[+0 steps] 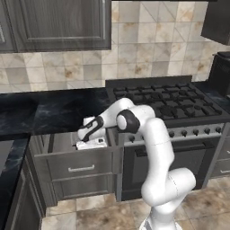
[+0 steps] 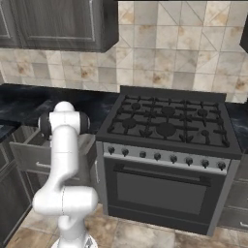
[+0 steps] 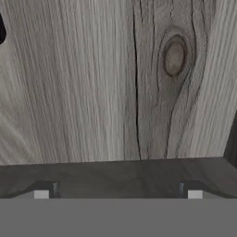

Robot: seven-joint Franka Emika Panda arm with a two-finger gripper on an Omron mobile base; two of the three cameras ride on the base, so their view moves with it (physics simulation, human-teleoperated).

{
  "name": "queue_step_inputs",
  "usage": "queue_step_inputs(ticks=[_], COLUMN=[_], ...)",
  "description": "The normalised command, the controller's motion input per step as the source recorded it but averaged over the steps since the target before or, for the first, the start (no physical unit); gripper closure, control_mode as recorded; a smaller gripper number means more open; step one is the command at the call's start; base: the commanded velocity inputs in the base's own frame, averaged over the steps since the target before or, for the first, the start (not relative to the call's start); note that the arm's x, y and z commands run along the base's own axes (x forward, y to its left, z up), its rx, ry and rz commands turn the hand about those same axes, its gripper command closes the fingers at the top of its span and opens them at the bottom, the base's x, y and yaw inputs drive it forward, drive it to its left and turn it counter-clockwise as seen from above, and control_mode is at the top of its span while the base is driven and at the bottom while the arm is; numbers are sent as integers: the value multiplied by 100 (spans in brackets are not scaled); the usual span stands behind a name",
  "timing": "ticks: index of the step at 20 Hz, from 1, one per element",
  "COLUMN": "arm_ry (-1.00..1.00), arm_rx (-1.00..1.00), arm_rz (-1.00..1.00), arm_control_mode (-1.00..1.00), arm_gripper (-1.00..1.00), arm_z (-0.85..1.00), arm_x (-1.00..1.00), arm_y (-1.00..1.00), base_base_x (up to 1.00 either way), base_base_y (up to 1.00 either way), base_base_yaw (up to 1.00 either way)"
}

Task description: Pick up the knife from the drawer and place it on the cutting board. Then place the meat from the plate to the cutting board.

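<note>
Dark-counter kitchen w/ one stove (image 1: 168, 105) beside one pulled-out drawer (image 1: 76, 164), where the gripper (image 3: 118, 192) hangs low inside, fingers spread wide and empty over pale wood, prob. to reach the knife, maybe that dark sliver at the hand view's left edge, can't tell.

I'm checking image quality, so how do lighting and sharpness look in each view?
Left base view: soft, even light, shade inside the open drawer under the pincer. Right base view: evenly lit, no glare on the stove. Hand view: close-up wood grain, slightly blurry, with a dark band below.
</note>
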Motion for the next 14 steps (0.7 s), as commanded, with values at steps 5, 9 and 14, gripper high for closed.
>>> queue_step_inputs(ticks=[5,9,14], arm_ry=[2,0,0], arm_rx=[16,10,5], arm_rz=[-1,-1,-1], arm_control_mode=[-100,-100,-100], arm_gripper=[-100,-100,-100], arm_z=[-2,8,17], arm_x=[-100,-100,-100], arm_y=[-5,0,0], base_base_x=[0,0,0], base_base_y=[0,0,0], base_base_yaw=[0,0,0])
